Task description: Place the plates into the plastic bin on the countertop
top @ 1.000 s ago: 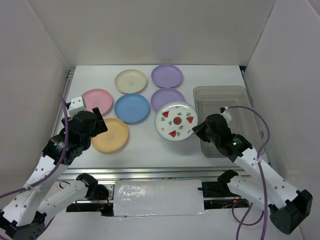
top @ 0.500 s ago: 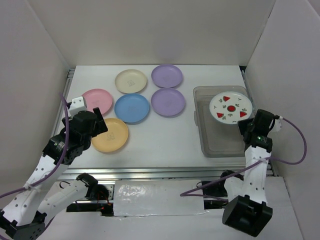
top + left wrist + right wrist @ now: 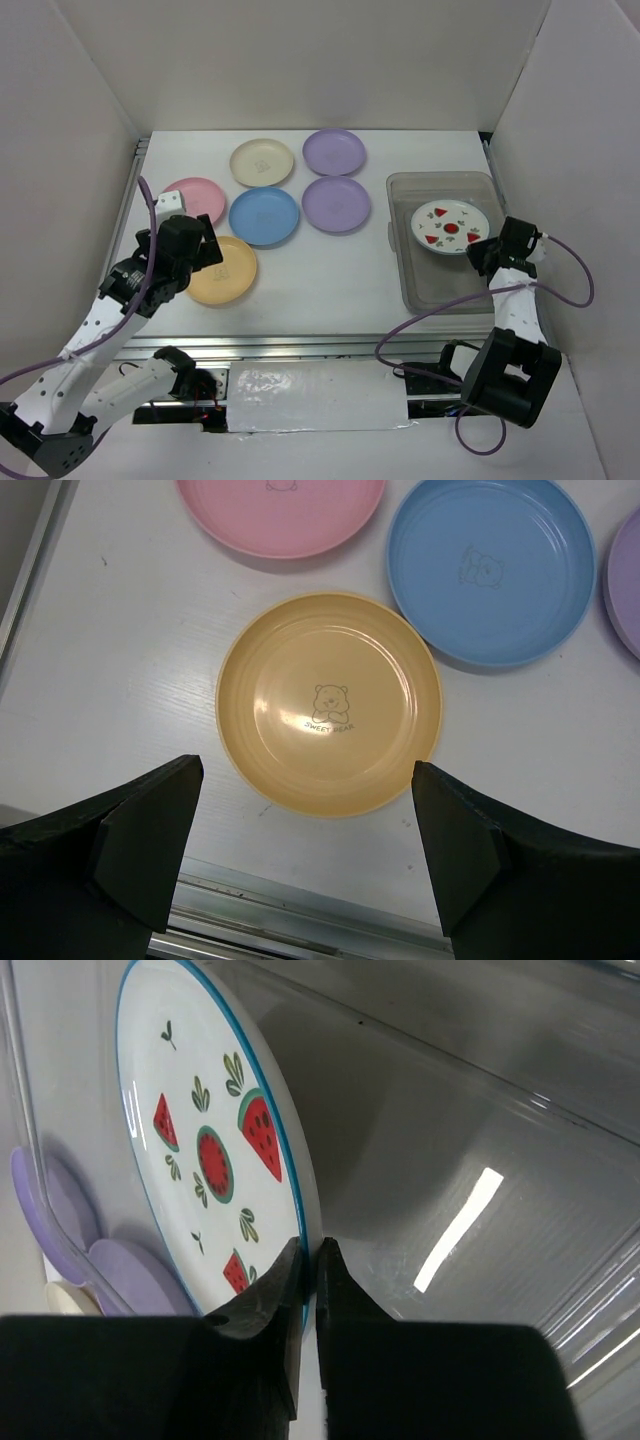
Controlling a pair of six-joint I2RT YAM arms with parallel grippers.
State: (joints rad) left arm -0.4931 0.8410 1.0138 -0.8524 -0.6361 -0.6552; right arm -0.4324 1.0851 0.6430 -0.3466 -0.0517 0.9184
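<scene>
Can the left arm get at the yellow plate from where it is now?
Probably yes: the left tool hangs open directly above the yellow plate, nothing lies on it, and the blue plate and pink plate sit beside it, not over it.

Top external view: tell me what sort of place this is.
Probably a robot test booth, not a kitchen: plain white walls box in the countertop, and two arms are mounted at its metal rail.
</scene>
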